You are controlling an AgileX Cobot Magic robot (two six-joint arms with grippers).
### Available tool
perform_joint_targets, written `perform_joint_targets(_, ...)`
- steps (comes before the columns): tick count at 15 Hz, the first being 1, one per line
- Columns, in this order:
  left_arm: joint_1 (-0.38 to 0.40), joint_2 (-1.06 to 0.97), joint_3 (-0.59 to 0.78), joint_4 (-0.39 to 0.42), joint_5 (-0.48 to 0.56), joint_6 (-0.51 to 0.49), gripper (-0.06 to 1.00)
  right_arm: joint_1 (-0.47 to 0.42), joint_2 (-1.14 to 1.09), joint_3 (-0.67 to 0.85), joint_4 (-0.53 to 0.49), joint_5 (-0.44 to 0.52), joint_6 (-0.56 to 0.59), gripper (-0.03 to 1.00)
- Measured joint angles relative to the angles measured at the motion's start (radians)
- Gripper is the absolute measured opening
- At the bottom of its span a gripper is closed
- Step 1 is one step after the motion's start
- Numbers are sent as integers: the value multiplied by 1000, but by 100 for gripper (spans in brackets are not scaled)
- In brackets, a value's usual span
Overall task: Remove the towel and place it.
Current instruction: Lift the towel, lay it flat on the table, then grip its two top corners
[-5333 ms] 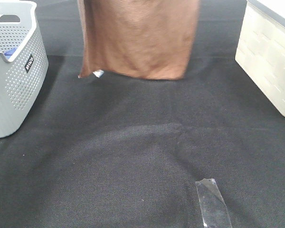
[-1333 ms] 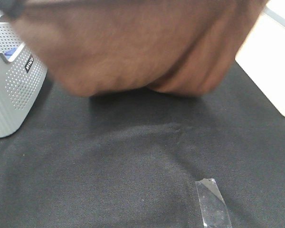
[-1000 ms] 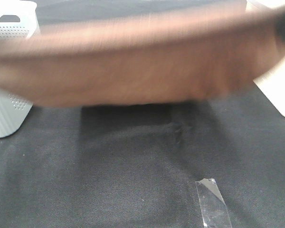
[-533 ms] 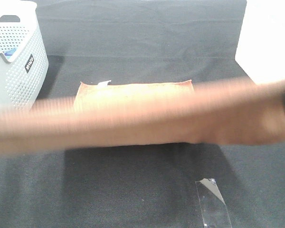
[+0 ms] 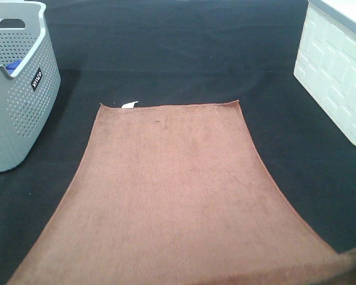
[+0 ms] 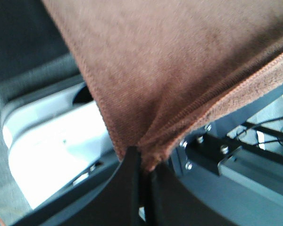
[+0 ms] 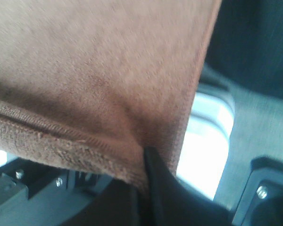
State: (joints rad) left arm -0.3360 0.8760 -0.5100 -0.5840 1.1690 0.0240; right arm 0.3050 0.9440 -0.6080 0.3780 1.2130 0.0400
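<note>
The brown towel (image 5: 172,196) is spread lengthwise, its far part on the black table, its far hem with the small white tag (image 5: 130,105) toward the back. Its near end runs off the bottom of the exterior view. My left gripper (image 6: 144,176) is shut on one near corner of the towel (image 6: 170,70). My right gripper (image 7: 144,176) is shut on the other near corner of the towel (image 7: 94,70). Neither gripper shows in the exterior view.
A grey perforated basket (image 5: 18,101) stands at the left edge of the table. A white bin (image 5: 338,71) stands at the right edge. Black table cloth (image 5: 178,53) stretches behind the towel.
The towel hung in the air at the back, then swung forward toward the camera in a blur. Now its far part lies flat on the table and its near end is still held up, covering the clear tape strip.
</note>
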Motion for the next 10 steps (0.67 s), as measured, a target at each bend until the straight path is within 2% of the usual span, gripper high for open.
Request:
perform_joint_targets(2, 1, 62, 11, -5, -1, 0, 0, -1, 68, 12, 4, -1, -1, 1)
perform_joint_targets(7, 3, 280, 13, -7, -3, 45, 0, -1, 308, 12, 1, -9, -93, 1)
perform_joint_targets(10, 4, 398, 13, -21, -5, 88, 0, -1, 439, 12, -2, -62, -144, 1)
